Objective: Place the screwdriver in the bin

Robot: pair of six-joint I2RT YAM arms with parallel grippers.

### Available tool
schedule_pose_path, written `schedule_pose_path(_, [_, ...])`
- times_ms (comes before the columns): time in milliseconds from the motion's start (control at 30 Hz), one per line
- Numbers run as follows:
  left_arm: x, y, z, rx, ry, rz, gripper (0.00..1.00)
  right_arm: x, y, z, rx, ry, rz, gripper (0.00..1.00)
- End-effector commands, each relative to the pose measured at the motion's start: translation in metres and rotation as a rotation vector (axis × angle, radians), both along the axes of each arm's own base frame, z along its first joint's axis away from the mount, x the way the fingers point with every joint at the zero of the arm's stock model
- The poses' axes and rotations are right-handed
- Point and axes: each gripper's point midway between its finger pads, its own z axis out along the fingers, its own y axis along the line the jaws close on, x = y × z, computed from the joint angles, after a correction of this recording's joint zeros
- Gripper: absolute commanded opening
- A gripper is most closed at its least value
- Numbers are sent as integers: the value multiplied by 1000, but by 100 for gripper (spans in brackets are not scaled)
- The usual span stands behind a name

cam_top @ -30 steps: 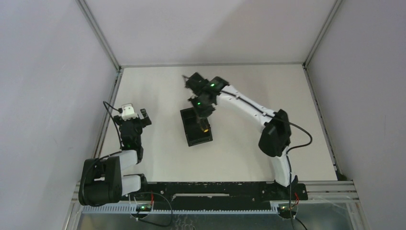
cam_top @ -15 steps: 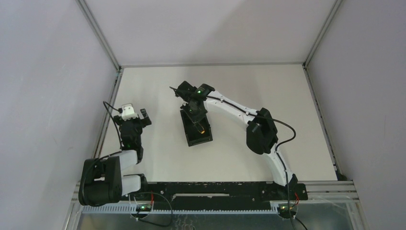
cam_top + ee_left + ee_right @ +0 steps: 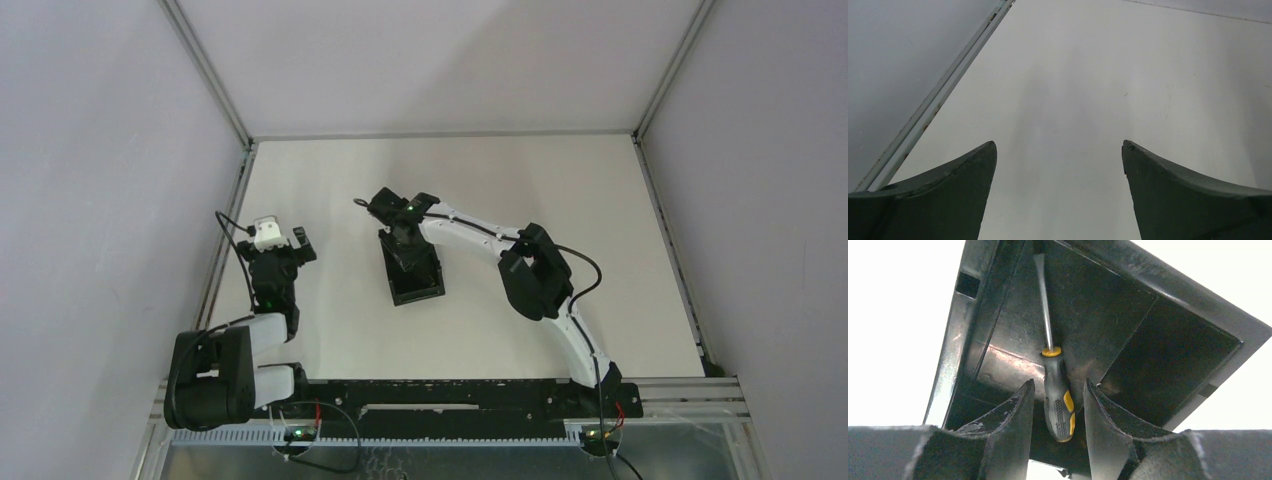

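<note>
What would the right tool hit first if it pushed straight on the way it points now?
Probably the screwdriver: its handle lies between the open jaws of the right tool, with slight gaps either side. Just behind it is the bin floor. Depth is unclear, so contact may come almost immediately.

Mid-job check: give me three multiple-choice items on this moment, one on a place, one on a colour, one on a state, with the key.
1. Where is the screwdriver?
A. inside the bin, between the right fingers
B. beside the bin
C. leaning on its outer wall

2. What colour marks its black handle?
A. blue
B. yellow-orange
C. red

3. The left gripper is:
A. shut on the screwdriver
B. shut, empty
C. open, empty

A: the right wrist view shows it within the bin's walls.
B: yellow-orange collar and patches.
C: its fingers stand wide apart, nothing between.
</note>
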Motion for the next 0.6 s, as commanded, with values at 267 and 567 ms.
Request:
schedule_pose_path(267, [12, -1, 27, 21, -75, -5, 100, 8, 11, 137, 257, -251, -25, 72])
schedule_pose_path(567, [12, -1, 27, 20, -74, -6, 100, -12, -40, 215, 456, -453, -30, 100])
